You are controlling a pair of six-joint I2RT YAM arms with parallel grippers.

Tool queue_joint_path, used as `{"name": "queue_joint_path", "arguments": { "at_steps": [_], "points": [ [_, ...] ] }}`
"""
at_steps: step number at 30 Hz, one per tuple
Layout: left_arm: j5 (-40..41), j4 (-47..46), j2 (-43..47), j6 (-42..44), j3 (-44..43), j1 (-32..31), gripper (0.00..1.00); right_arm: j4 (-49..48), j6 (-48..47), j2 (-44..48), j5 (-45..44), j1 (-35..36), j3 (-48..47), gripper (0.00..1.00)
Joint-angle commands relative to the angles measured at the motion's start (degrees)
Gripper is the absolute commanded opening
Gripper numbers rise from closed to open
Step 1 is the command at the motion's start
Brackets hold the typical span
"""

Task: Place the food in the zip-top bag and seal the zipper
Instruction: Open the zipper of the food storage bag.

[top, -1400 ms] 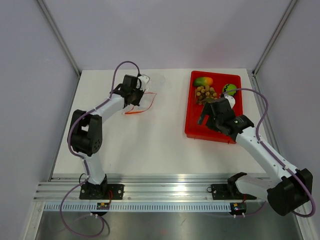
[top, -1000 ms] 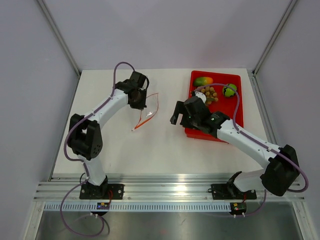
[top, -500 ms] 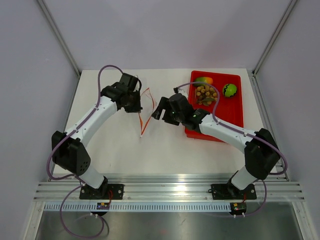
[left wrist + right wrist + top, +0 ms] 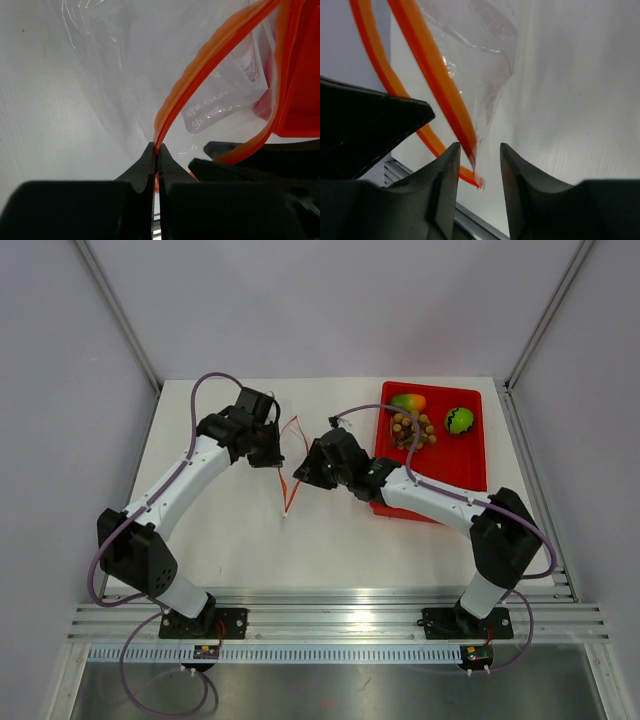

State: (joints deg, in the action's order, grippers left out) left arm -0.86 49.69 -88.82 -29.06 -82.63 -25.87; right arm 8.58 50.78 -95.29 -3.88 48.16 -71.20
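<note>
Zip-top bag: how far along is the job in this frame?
Done: the left end effector has the bag pinched by its zipper strip, mouth gaping. In hand: the right end effector has its open jaws straddling the strip's other lip, not gripping yet. Left: the mango, ball bunch and green fruit all lie in the red tray; nothing is bagged or sealed.

You're looking at a white desk [image 4: 240, 540] boxed in by plain pale-grey walls [image 4: 330, 300], with slanting metal struts [image 4: 113, 310] in the back corners. A ribbed aluminium rail [image 4: 330, 625] runs along its near edge. Light is soft and even.
</note>
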Motion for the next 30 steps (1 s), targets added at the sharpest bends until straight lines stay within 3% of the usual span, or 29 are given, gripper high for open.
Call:
{"name": "queue_joint_path", "arguments": {
  "at_steps": [1, 2, 4, 5, 16, 23, 30],
  "points": [
    [-1.8, -0.9, 3.2, -0.7, -1.0, -0.3, 0.0, -1.2, -0.2, -3.4, 0.4, 1.1, -4.1, 0.37],
    [-1.9, -0.6, 3.3, -0.6, -1.3, -0.2, 0.0, -0.4, -0.7, -4.1, 0.0, 1.1, -4.8, 0.2],
    [-1.7, 1.1, 3.8, 0.4, -2.2, -0.2, 0.0, 4.1, -2.7, -5.7, -2.2, 1.0, -7.5, 0.03],
    [-1.2, 1.8, 4.0, 0.9, -2.4, -0.2, 0.0, 6.0, -3.2, -6.1, -4.4, 0.4, -8.4, 0.0],
    [-1.9, 11.0, 8.4, 5.4, -6.4, -0.5, 0.0, 14.5, -10.7, -13.6, 1.3, -6.1, -14.5, 0.0],
    [-9.9, 5.0, 3.8, 3.7, -4.9, -1.5, 0.0, 15.4, -11.6, -14.8, 5.8, -8.2, -14.9, 0.0],
    [-8.7, 2.8, -7.7, 3.3, -12.3, -4.4, 0.0, 17.3, -11.2, -9.0, 4.2, -9.5, -9.2, 0.04]
  ]
}}
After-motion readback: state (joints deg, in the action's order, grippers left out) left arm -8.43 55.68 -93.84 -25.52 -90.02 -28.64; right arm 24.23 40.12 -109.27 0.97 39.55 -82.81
